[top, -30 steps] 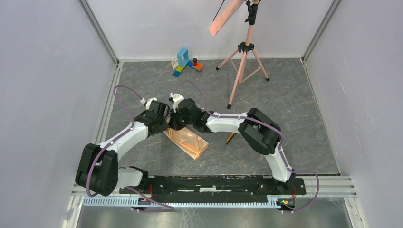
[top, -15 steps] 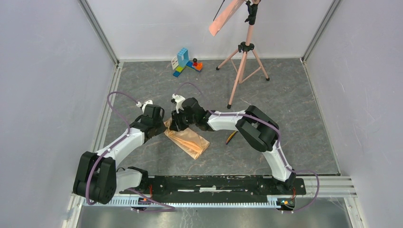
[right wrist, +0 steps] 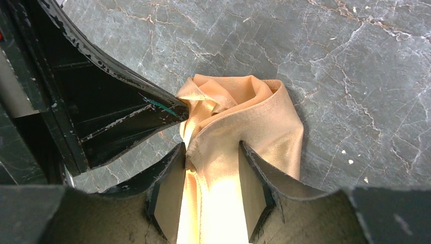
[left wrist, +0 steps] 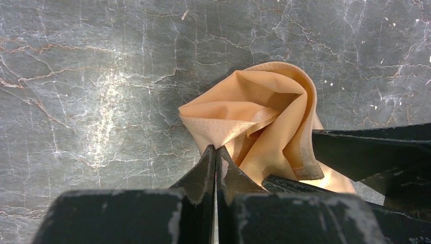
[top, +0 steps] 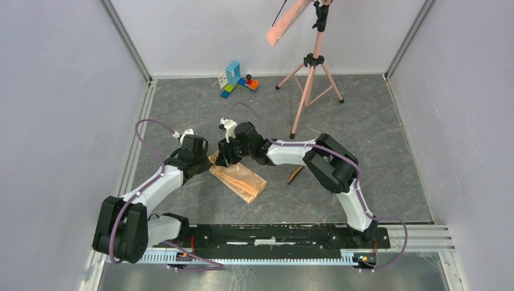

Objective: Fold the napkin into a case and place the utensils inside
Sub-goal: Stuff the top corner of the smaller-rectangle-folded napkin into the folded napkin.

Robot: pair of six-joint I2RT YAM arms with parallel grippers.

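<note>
The left hand (left wrist: pixel 216 152) is clenched, pinching an edge of the napkin (left wrist: pixel 254 107), whose bunched end stands up off the table (left wrist: pixel 101 76). From there the folded napkin runs toward 5 o'clock, lying at about 7 o'clock of the table's middle. The right hand (right wrist: pixel 211 150) is released, its jaws apart astride that same bunched end, with cloth between them. A utensil (top: pixel 295 174) lies on the table at 3 o'clock of the napkin, apart from it. Blocks (top: pixel 238 79) sit at 11 o'clock, and a tripod (top: pixel 310 85) at 1 o'clock.

Grey marbled table (top: pixel 376 133): peach napkin (top: pixel 242 182), dark utensil (top: pixel 295 174), toy blocks (top: pixel 237 79), pink tripod (top: pixel 312 60).
</note>
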